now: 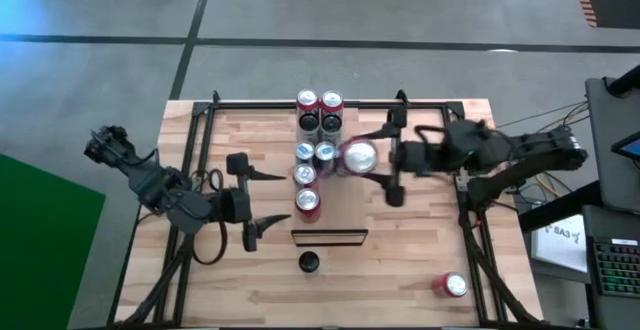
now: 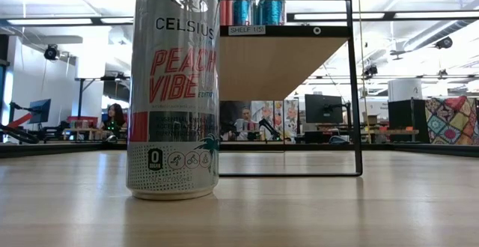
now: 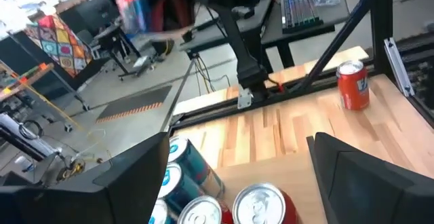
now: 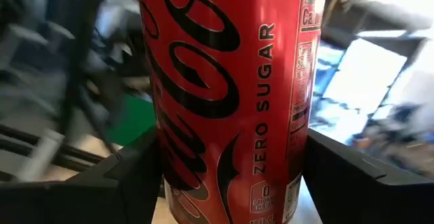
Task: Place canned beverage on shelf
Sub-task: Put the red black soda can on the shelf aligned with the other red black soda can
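A red Coca-Cola Zero Sugar can is in my right gripper, and its silver top shows just right of the shelf's cans. The shelf is a raised light board with a black end frame. Several red and teal cans stand on it in two rows. My left gripper stands open at the shelf's left side, with nothing between its fingers; it looks across the can tops. My right gripper pinches the red can's round side wall between its two fingers, one on each opposite side. The fingers reach in level from the table's right. The can stands upright in the hold, its top up, lifted clear beside the shelf's cans.
A tall Celsius Peach Vibe can stands on the table in front of the shelf's near end. Another red can stands at the table's near right corner. Black frame rails run along the table's sides and far edge.
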### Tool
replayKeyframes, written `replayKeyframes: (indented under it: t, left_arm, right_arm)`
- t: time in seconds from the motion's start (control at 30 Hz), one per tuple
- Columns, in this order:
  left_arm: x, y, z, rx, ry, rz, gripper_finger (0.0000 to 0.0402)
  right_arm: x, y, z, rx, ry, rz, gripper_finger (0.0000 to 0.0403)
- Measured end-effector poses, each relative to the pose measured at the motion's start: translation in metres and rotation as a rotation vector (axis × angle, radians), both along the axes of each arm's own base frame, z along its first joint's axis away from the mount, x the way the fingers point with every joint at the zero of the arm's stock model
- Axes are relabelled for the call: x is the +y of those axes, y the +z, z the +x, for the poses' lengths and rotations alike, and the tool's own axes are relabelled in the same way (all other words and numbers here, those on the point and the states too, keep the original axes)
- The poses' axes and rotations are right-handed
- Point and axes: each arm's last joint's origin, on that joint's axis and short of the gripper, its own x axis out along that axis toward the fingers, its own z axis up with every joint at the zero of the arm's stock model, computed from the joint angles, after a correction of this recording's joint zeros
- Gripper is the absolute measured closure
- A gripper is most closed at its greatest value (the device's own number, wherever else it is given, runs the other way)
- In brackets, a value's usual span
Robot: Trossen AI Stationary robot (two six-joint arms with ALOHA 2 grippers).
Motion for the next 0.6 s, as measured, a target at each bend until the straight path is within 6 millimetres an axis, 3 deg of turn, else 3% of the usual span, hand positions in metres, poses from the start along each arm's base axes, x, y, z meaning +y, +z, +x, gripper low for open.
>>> replayKeyframes:
  t: [0.1, 0.23, 0.6]
  left_arm:
    - [-0.002, -0.012, 0.003, -0.038, -0.012, 0.012, 0.0068]
    - [-0.005, -0.029, 0.005, -0.099, -0.078, 0.012, 0.0068]
    - [-0.004, -0.066, 0.005, -0.232, -0.091, 0.028, 0.0068]
  right_arm:
    - [-0.004, 0.000, -0.012, 0.020, 0.064, 0.109, 0.0122]
    - [-0.003, -0.016, -0.021, 0.078, 0.141, 0.192, 0.0122]
    - [-0.006, -0.090, -0.035, 0.104, 0.116, 0.477, 0.0122]
